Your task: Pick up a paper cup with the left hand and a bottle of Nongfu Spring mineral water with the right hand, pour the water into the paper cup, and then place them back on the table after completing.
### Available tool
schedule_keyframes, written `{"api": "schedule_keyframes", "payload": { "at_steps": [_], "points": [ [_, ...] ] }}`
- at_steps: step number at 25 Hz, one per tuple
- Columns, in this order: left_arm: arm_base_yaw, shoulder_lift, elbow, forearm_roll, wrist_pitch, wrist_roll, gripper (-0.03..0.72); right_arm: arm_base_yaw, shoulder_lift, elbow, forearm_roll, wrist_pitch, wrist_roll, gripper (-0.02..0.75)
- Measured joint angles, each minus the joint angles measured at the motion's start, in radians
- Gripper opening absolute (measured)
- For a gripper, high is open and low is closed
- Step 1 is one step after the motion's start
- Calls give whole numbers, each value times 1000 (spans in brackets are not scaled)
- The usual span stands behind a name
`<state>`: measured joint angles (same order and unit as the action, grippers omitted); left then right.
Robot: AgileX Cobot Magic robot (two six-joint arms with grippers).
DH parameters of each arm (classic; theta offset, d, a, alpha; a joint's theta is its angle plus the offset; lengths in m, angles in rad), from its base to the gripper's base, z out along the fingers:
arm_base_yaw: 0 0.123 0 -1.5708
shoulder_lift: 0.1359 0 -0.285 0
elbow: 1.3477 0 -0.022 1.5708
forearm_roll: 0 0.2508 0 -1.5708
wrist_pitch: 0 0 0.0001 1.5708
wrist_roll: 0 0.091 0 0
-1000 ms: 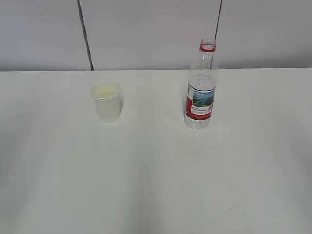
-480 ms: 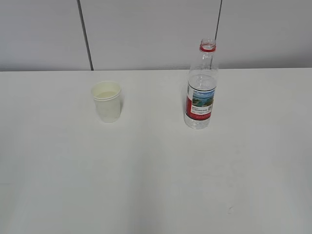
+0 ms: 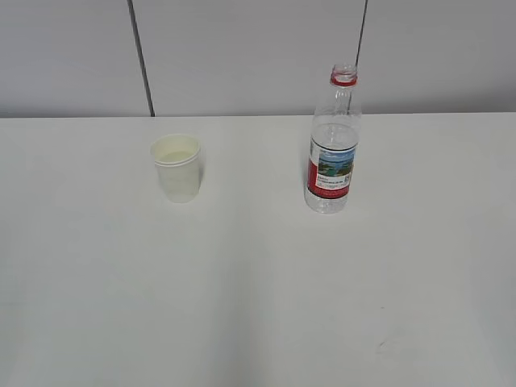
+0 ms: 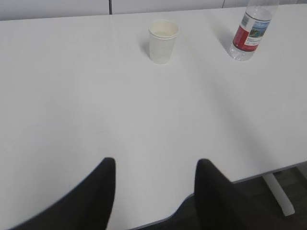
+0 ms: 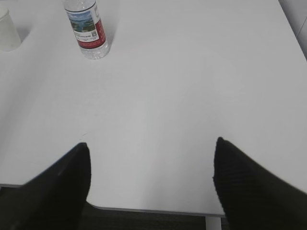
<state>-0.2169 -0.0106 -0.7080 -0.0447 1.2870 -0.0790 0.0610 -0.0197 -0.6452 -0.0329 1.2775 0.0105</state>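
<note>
on the matte white table (image 3: 242, 306), paper cup (image 3: 176, 168) and clear ribbed bottle (image 3: 332, 145) stand; both hands (image 4: 153, 191) (image 5: 151, 184) spread apart.

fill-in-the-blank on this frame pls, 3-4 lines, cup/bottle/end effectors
1. The paper cup stands on the table to the ____ of the bottle in the exterior view.
2. The bottle's neck ring is ____ in colour.
3. The bottle has no ____ on its mouth.
4. The left end effector and right end effector are both ____, holding nothing.

Missing words: left; red; cap; open
</note>
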Motion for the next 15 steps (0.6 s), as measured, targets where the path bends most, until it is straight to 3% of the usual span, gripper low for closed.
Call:
{"api": "schedule_keyframes", "payload": {
  "at_steps": [7, 15],
  "points": [
    [0, 0, 124, 0, -31, 39, 336, 0, 0, 86, 0, -7, -22, 587],
    [0, 0, 179, 11, -175, 56, 332, 0, 0, 147, 2, -113, -29, 587]
  ]
}}
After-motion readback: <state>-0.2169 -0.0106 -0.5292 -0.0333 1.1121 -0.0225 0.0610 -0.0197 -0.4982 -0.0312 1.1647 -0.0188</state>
